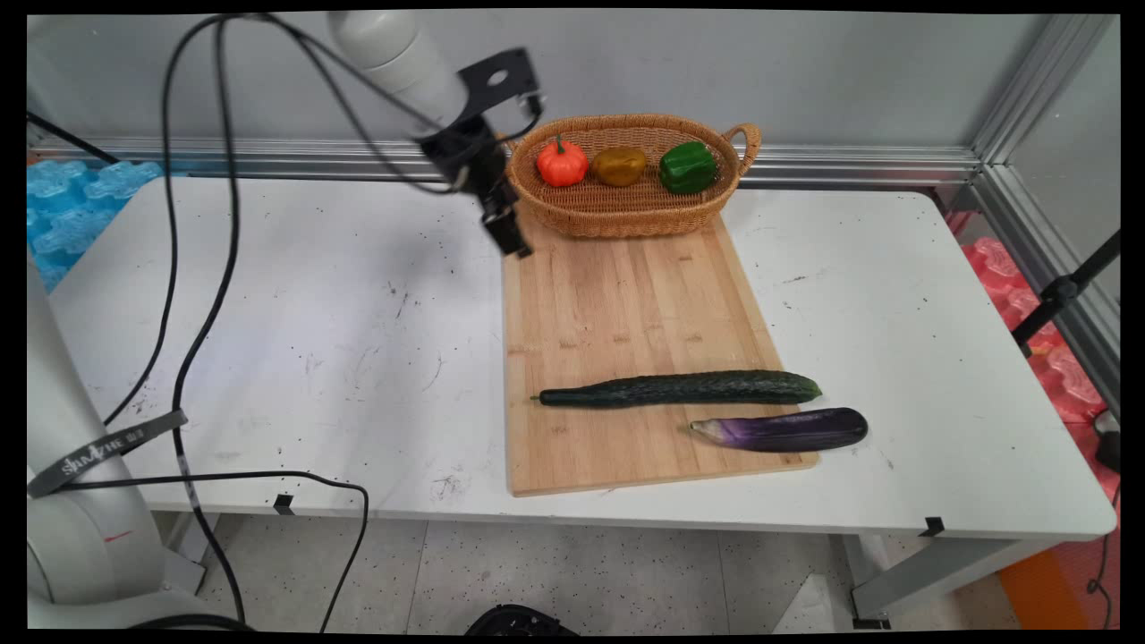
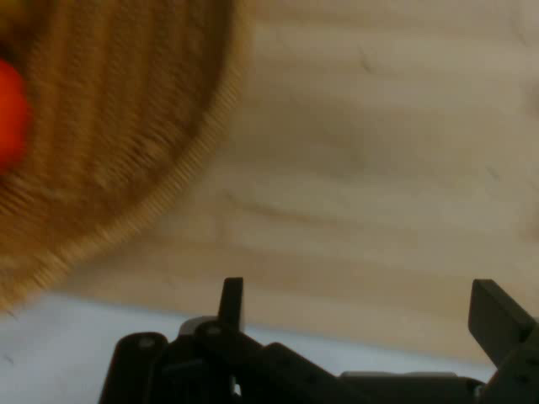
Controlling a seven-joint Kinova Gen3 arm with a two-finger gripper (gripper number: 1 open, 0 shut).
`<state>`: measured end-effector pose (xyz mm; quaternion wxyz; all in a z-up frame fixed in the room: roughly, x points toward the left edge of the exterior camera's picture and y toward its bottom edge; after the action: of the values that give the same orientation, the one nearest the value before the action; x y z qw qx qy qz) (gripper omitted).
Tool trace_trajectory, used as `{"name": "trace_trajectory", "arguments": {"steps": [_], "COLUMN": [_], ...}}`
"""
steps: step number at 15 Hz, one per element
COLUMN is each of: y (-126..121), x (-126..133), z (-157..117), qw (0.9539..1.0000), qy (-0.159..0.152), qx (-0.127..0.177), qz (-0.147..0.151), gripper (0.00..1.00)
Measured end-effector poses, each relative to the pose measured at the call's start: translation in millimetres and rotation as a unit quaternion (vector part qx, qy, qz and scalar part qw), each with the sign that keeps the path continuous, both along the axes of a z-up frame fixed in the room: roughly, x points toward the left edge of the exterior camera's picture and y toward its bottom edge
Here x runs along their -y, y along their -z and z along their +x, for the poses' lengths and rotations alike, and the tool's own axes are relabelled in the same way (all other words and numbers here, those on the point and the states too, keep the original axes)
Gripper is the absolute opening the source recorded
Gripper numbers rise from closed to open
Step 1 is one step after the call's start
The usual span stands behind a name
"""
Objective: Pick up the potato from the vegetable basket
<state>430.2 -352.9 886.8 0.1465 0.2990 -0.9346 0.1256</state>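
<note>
Pincer [image 1: 512,234] spread wide, holding nothing, hovering over the cutting board's [image 1: 626,304] far left corner; wicker basket [image 1: 626,210] just beside, pumpkin [image 1: 562,164] inside nearest; cucumber [image 1: 680,389] well off.

Overhead front view — close hand view

Just beside the gripper [image 1: 514,241], on its right in the main view, an oval woven wicker basket [image 1: 626,215] holds a small orange pumpkin [image 1: 562,163] nearest it, then a yellow-brown vegetable [image 1: 619,165] and a green bell pepper [image 1: 688,167]. Under the gripper lies the far left corner of a pale wooden cutting board [image 1: 626,295] on the white table [image 1: 313,313]. Well apart, toward the near edge, a long dark green cucumber [image 1: 680,388] lies across the board, and a purple eggplant [image 1: 787,429] sits just in front of it, overhanging the board's right edge.
</note>
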Motion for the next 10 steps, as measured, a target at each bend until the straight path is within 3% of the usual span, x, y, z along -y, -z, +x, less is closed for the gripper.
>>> {"name": "trace_trajectory", "arguments": {"steps": [10], "y": [3], "x": [108], "z": [-12], "qw": [0.9964], "qy": [-0.003], "qx": [-0.032], "qz": [-0.078], "gripper": [1.0]}}
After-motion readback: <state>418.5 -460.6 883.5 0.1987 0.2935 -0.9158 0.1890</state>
